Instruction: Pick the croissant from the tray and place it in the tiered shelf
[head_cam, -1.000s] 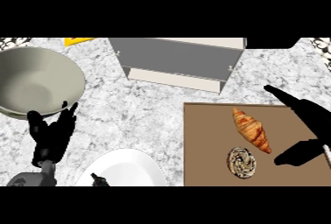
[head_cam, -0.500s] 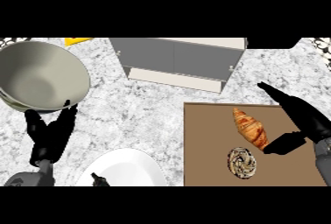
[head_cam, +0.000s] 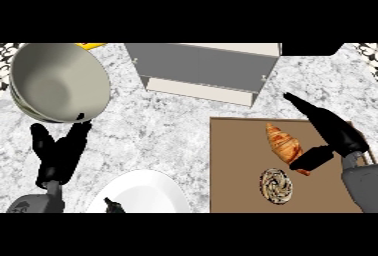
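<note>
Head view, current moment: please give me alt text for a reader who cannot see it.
The robot's right hand, fingers open, reaches over a brown tray, its thumb right beside a croissant that lies above a round swirled pastry. A grey tiered shelf stands behind the tray; at left are a large bowl, a white plate and the open left hand.

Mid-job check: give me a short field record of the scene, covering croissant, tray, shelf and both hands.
croissant: lying on the tray, not yet lifted
tray: brown, at the right, also holds a round pastry
tiered shelf: grey, beyond the tray
right robot hand: open, fingers over the tray, thumb beside the croissant
left robot hand: open, resting at the left, near bowl and white plate
</note>
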You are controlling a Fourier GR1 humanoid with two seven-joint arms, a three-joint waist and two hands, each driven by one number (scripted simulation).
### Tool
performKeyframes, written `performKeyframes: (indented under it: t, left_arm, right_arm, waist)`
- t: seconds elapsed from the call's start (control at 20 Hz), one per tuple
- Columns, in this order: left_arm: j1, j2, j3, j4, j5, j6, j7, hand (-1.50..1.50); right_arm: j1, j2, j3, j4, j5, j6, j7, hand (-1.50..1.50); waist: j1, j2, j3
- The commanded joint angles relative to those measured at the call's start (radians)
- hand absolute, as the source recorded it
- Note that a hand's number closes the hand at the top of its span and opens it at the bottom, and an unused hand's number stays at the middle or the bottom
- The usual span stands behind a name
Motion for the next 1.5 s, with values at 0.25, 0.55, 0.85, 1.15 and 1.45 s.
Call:
performKeyframes:
  t: [0.25, 0.55, 0.85, 1.15, 1.45]
  left_arm:
    - [0.005, -0.005, 0.018, 0.057, -0.003, -0.051, 0.002, 0.00]
    - [0.012, -0.054, -0.007, 0.015, -0.040, -0.007, 0.044, 0.00]
    - [0.024, -0.035, 0.007, -0.004, -0.045, -0.011, 0.040, 0.00]
    - [0.000, -0.049, -0.019, 0.005, -0.056, -0.023, 0.039, 0.00]
    - [-0.006, -0.049, -0.014, 0.020, -0.055, -0.025, 0.050, 0.00]
  right_arm:
    - [0.026, 0.008, 0.117, 0.036, 0.122, 0.047, -0.174, 1.50]
    - [0.075, 0.075, 0.096, -0.027, 0.113, 0.018, -0.214, 1.50]
    - [-0.020, 0.349, 0.223, -0.161, 0.229, -0.064, 0.210, 1.50]
    - [-0.167, 0.492, 0.363, -0.118, 0.294, -0.268, 0.588, 1.50]
    - [-0.452, 0.497, 0.485, -0.196, 0.402, -0.390, 0.967, 1.50]
  waist:
    - [-0.004, 0.007, -0.009]
    - [-0.007, 0.006, -0.009]
    - [0.008, 0.005, -0.012]
    - [0.052, 0.008, -0.014]
    - [0.051, -0.006, -0.014]
